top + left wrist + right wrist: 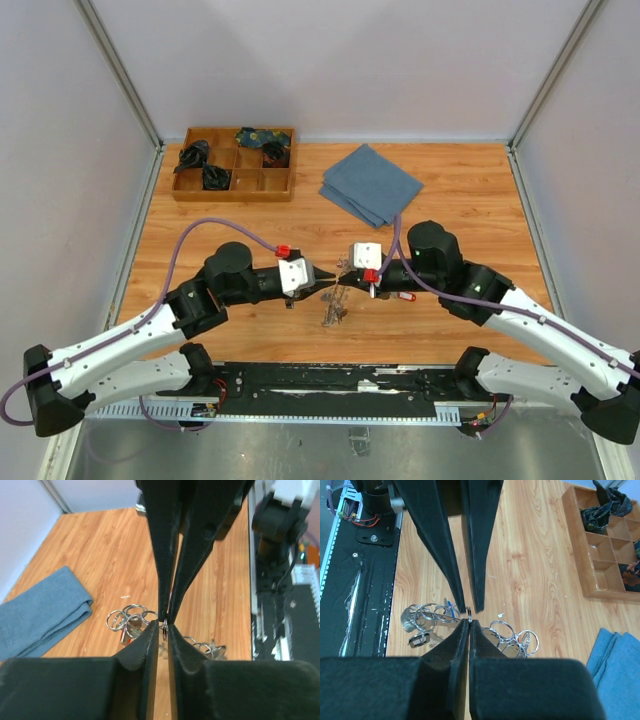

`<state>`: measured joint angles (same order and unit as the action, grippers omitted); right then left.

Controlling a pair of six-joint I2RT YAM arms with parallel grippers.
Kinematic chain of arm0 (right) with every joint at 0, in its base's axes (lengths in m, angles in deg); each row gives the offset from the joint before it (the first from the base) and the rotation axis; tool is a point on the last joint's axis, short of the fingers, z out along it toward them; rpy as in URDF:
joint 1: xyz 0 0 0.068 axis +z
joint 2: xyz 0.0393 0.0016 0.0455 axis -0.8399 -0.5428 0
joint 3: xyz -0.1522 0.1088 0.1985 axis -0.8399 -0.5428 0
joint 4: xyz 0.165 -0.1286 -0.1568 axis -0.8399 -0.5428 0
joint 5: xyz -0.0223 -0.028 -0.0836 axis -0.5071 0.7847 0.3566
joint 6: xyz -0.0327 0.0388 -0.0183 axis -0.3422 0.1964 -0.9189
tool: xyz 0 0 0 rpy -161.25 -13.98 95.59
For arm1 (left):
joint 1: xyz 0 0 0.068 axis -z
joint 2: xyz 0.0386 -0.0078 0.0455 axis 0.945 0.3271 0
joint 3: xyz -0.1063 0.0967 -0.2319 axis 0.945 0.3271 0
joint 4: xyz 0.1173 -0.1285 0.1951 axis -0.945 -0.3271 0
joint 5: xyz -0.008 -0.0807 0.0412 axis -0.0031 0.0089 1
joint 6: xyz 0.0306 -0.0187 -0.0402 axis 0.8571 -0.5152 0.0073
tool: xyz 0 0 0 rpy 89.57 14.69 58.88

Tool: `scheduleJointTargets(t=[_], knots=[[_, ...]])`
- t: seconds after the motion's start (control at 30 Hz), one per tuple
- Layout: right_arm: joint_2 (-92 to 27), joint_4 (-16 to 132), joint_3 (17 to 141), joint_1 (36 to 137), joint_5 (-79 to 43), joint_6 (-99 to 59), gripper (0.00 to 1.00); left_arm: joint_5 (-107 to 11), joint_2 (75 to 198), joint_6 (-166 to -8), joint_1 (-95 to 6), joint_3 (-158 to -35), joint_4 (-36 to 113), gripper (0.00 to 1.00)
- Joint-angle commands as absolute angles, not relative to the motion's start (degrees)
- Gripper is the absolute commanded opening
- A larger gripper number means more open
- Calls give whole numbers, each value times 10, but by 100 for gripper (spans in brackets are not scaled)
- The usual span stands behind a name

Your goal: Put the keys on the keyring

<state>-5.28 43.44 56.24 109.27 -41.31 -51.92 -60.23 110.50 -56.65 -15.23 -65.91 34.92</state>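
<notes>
The keyring [336, 300] hangs as a silvery bunch of rings and keys above the wooden table between the two arms. My left gripper [327, 281] and right gripper [347, 279] meet tip to tip over it. In the left wrist view the left gripper [164, 625] is slightly open at a thin metal ring [164, 628] seen edge-on. In the right wrist view the right gripper [469, 620] is shut on the same ring [469, 612]. Loose rings and keys [425, 617] spread to both sides, one with a blue tag [449, 603]. A red-tagged key [406, 296] lies by the right gripper.
A wooden compartment tray [190, 190] with dark items stands at the back left. A folded blue cloth [370, 185] lies at the back centre, and also shows in the left wrist view [40, 610]. The black base rail [340, 385] runs along the near edge.
</notes>
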Motion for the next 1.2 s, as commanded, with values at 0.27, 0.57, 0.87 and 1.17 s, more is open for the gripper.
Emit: scheduleJointTargets(t=[0.27, 0.57, 0.87, 1.17], knots=[[34, 668, 481, 1104, -422, -382, 0, -573, 982, -689, -155, -591, 538, 30], [50, 719, 471, 1104, -434, -337, 0, -571, 983, -756, -155, -540, 607, 35], [49, 690, 486, 1104, -460, -362, 0, -564, 1022, -755, -155, -560, 615, 39], [53, 675, 491, 1104, -467, -373, 0, -580, 1037, -762, -155, -564, 626, 22]])
